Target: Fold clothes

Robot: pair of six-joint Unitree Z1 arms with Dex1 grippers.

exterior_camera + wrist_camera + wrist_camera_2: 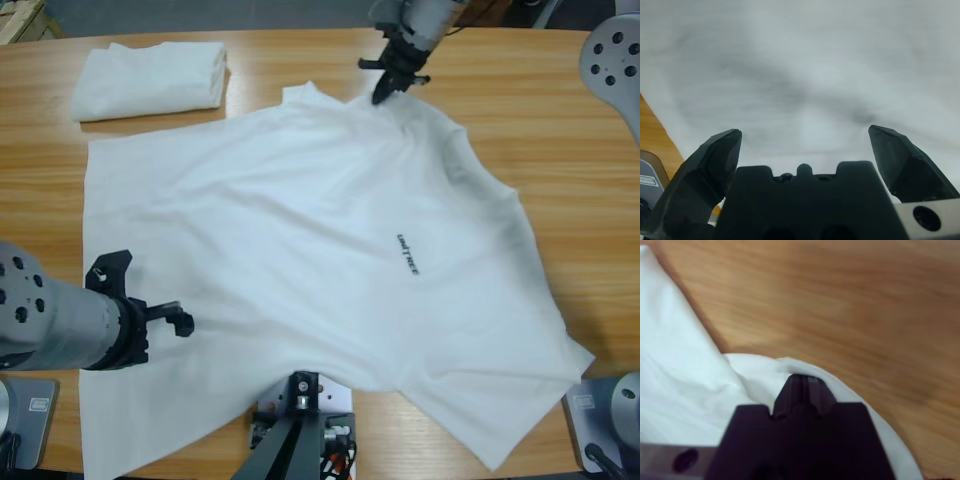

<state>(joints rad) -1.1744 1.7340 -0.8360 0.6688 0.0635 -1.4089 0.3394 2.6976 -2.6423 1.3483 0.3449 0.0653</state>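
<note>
Spread T-shirt (300, 250) of soft matt white cotton with faint creases, small black printed lettering (406, 254), folded T-shirt (150, 80) of the same cloth, worktop (560, 150) of smooth satin-finished wood, arm casings of brushed silver-grey metal, fingers (712, 160) of matt black plastic

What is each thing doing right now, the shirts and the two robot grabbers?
Lettered T-shirt: spread flat on the table, lettering up, not yet folded.
Second T-shirt: folded, lying apart at the table's far corner.
Left gripper: open, over the spread shirt's cloth.
Right gripper: shut on the lettered T-shirt's edge.
</note>
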